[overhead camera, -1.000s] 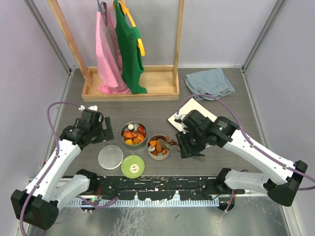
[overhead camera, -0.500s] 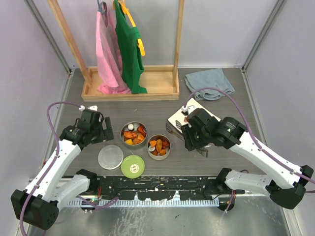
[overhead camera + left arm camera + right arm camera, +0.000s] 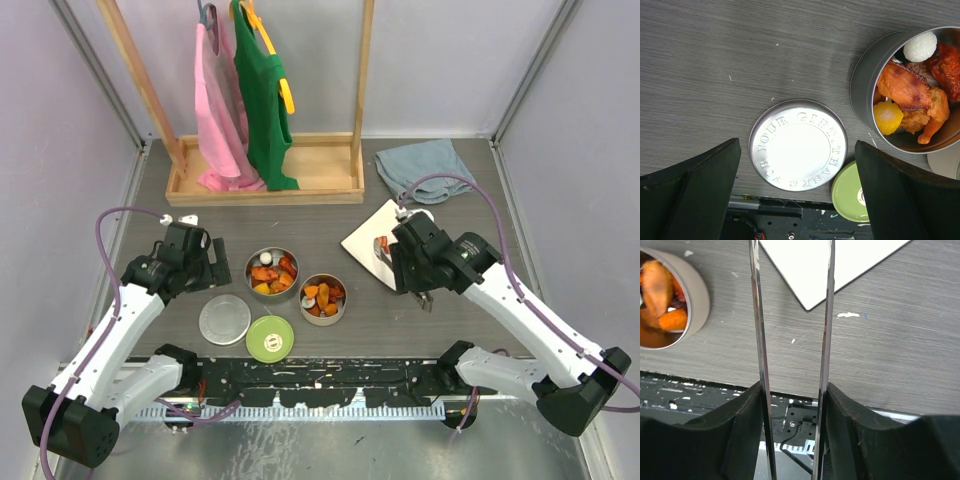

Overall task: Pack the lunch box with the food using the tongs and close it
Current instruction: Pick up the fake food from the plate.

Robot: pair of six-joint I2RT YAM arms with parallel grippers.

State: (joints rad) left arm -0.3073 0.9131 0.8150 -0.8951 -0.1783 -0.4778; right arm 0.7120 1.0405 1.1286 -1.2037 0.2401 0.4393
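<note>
Noting hazards: left gripper (image 3: 212, 265) stands wide and empty above the steel lid (image 3: 797, 145); right gripper (image 3: 792, 405) pinches the tongs (image 3: 756, 315) by the white plate (image 3: 366, 236). Lunch box tins (image 3: 862, 85), holding food (image 3: 905, 87), sit uncovered. A slack pinch could let the tongs twist or slip.

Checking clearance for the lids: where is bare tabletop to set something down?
Bare table runs between the wooden tray and the tins, and between the right tin and the plate. Crowded: both tins, steel lid and green lid bunch by the near edge; the right gripper holds tongs over the plate's corner.
</note>
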